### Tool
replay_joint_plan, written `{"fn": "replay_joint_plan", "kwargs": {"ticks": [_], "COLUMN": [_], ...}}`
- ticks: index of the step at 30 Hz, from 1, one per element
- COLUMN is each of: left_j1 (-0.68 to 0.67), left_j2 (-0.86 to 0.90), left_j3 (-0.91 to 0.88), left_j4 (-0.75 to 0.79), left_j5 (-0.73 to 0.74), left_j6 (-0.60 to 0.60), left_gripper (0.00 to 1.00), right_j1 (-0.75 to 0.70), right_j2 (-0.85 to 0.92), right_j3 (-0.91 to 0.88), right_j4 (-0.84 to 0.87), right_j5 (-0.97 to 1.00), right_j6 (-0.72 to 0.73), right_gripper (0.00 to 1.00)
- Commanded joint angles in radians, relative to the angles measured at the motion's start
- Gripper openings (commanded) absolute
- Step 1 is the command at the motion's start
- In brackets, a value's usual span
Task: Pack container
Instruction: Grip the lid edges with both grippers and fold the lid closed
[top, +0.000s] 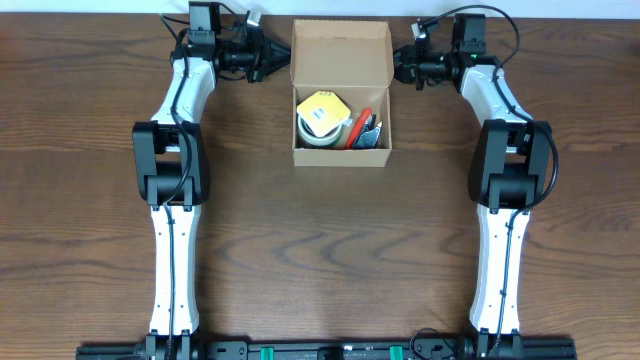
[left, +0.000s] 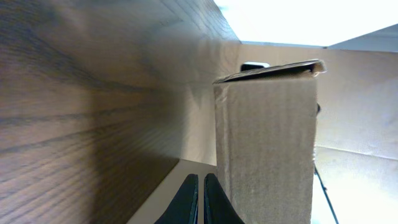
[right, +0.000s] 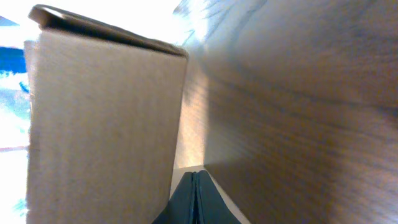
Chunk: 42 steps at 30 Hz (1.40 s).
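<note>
The brown cardboard container (top: 341, 148) sits open at the table's back centre, its lid (top: 341, 50) standing up behind it. Inside lie a tape roll with a yellow item on it (top: 321, 118) and red and blue items (top: 366, 130). My left gripper (top: 272, 62) is shut and empty, its tips beside the lid's left edge; the cardboard fills the left wrist view (left: 267, 149) next to the fingers (left: 201, 186). My right gripper (top: 397, 63) is shut and empty at the lid's right edge; the box side shows in the right wrist view (right: 99, 124) by the fingers (right: 194, 183).
The dark wooden table (top: 100, 200) spreads around the box. Both arm bases stand at the front edge (top: 330, 350). Cables run behind each wrist at the back.
</note>
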Motion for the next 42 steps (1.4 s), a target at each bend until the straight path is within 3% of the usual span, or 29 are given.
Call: {"fn": "replay_joint_plan", "kwargs": {"ticks": [1,8,16,20,28,42], "left_j1": [-0.009,-0.021,-0.035,-0.044,-0.056,-0.063], "left_j2": [0.012,-0.003,-0.024,-0.047,-0.154,-0.349], "left_j3": [0.02,0.105,0.233,0.249,0.249,0.249], "left_j4": [0.006,-0.005,-0.13,-0.251,-0.633,-0.967], "left_j5": [0.06,0.034,-0.012,-0.046,-0.244,-0.455], "left_j6": [-0.026,-0.039,-0.002,0.085,0.398,0.589], "left_gripper": [0.06,0.06,0.06,0.06,0.06,0.05], "right_j1": [0.008,0.009,0.017,0.019,0.039,0.129], "right_j2": [0.008,-0.039,-0.164,-0.213,-0.285,-0.477], "right_j3": [0.004,0.005,0.005,0.005,0.005,0.005], "right_j4": [-0.009,-0.055,-0.24,-0.304,-0.426,-0.645], "right_j5": [-0.069,-0.013,0.141,0.175,0.25,0.494], "right_j6": [0.018,0.009,-0.145,-0.197,-0.284,-0.408], "right_gripper": [0.02,0.02,0.02,0.02,0.02,0.01]}}
